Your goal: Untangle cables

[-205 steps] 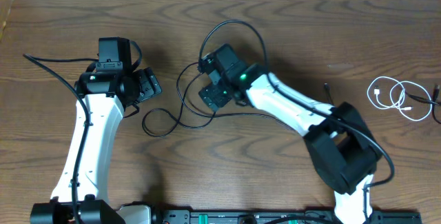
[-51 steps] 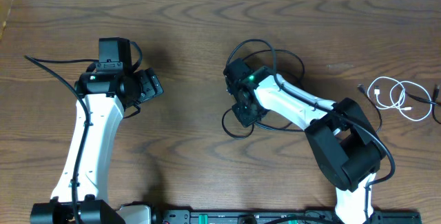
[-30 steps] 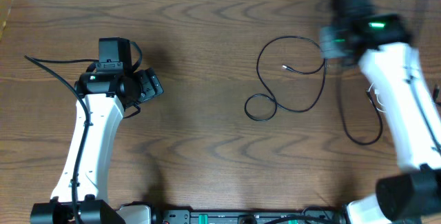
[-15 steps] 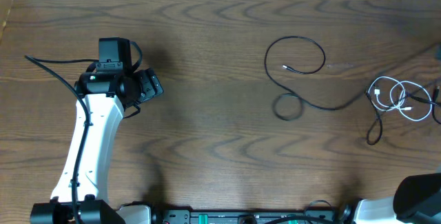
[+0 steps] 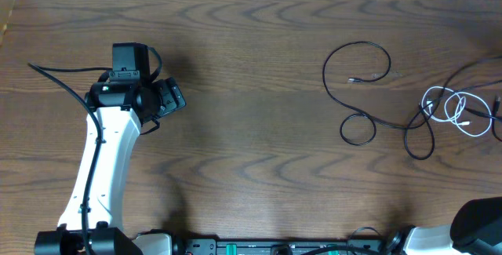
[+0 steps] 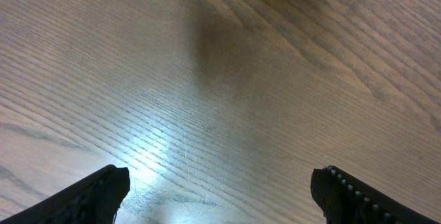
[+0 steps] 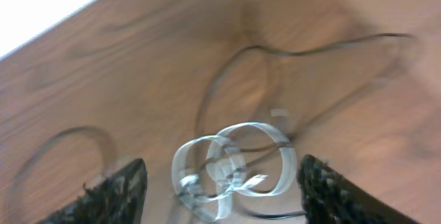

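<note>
Clock directions are read on the overhead view, 12 at the far edge.

- Surface [image 5: 251,169]: wood grain, bare through the middle.
- Left arm [image 5: 106,161]: parked toward 9 o'clock, well apart from both cords.
- Black cable [image 5: 357,45]: lies toward 2 o'clock as one large loop and two small loops. From there it trails toward 3 o'clock, where it crosses the white cable [image 7: 256,125].
- White cable: lies at 3 o'clock in two overlapping rings.
- Left tool [image 6: 219,196]: fingers spread wide over bare wood, holding nothing.
- Right tool [image 7: 222,189]: fingers spread, hanging above the white rings with nothing between them. This view is blurred.

Risks, in our judgement:
- A descent here could pinch black and white strands together, since they overlap right under the tool.
- Pulling the black cord by one end may cinch a small loop into a knot, or drag the white rings along.

Orientation:
- The black cable's long axis runs roughly 9 to 3.
- Its free plug [image 5: 351,78] sits inside the large loop, tip toward 9.
- The white rings are also stretched along 9 to 3.
</note>
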